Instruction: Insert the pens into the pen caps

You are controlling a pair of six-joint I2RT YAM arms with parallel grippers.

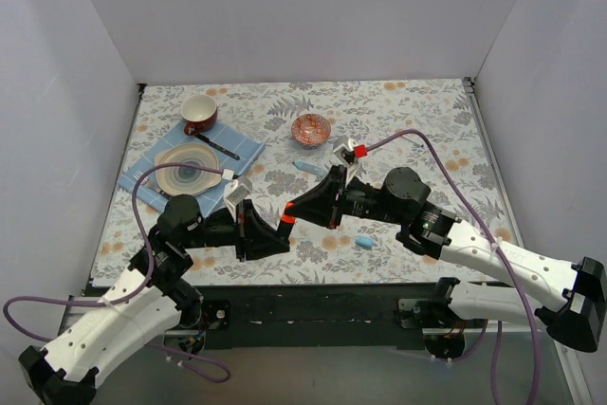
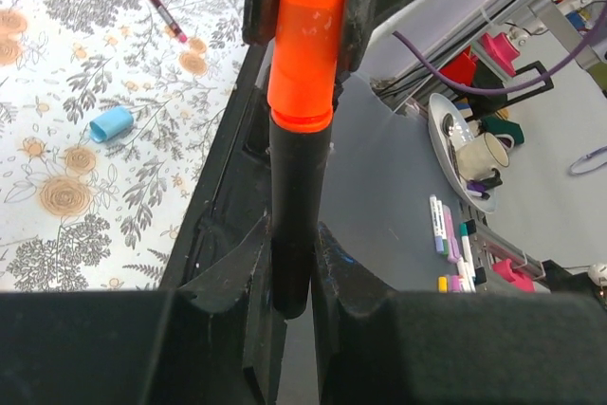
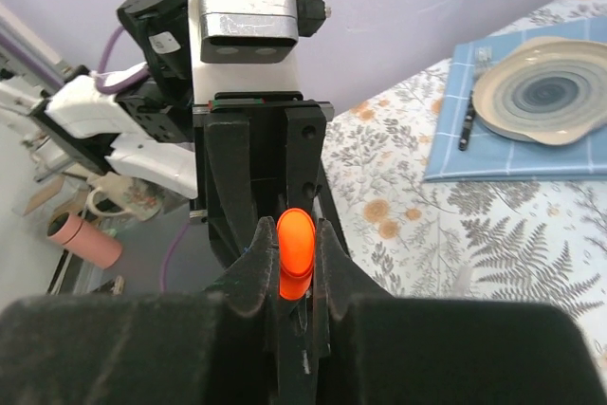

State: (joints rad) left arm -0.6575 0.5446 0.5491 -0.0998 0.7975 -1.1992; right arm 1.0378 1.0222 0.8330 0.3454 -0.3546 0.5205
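Top external: I see both arms meet over the middle of the counter (image 1: 427,130), left hand (image 1: 270,232) and right hand (image 1: 308,204) tip to tip, with the orange cap (image 1: 287,214) between them. A light blue cap (image 1: 364,243) lies on the counter just right of them. A light blue pen (image 1: 305,168) lies beyond, near the red bowl (image 1: 311,128).

Left wrist: my left hand is clenched on the black marker (image 2: 292,187). The marker's far end sits in the orange cap, which the right hand's fingers pinch. A magenta pen (image 2: 161,9) lies well off on the counter.

Right wrist: the right hand grips the orange cap, with the left hand facing it.
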